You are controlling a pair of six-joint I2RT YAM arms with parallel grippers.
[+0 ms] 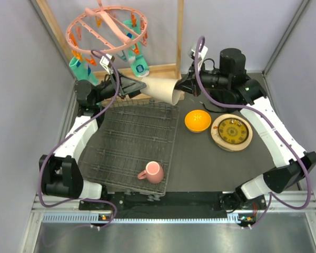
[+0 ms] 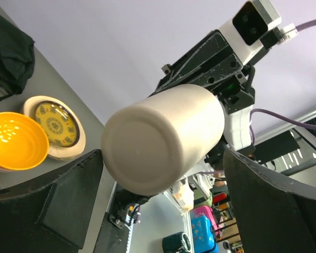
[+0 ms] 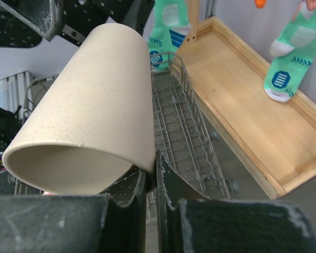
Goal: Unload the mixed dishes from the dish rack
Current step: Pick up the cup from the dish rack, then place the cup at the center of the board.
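Note:
The beige cup [image 1: 160,89] hangs on its side in the air over the far edge of the dark wire dish rack [image 1: 131,139]. My right gripper [image 1: 181,87] is shut on its rim, one finger inside and one outside, as the right wrist view shows [image 3: 155,168] with the cup [image 3: 89,110] above it. My left gripper [image 1: 134,87] is open; the cup's base [image 2: 163,142] sits between its spread fingers [image 2: 58,205] without touching them. A pink mug [image 1: 151,172] lies in the rack's near right corner.
An orange bowl [image 1: 197,120] and a small yellow patterned plate [image 1: 231,132] on a cream one stand on the table right of the rack. A wooden frame [image 3: 247,100] with a pink peg hanger [image 1: 108,23] and green socks stands behind the rack.

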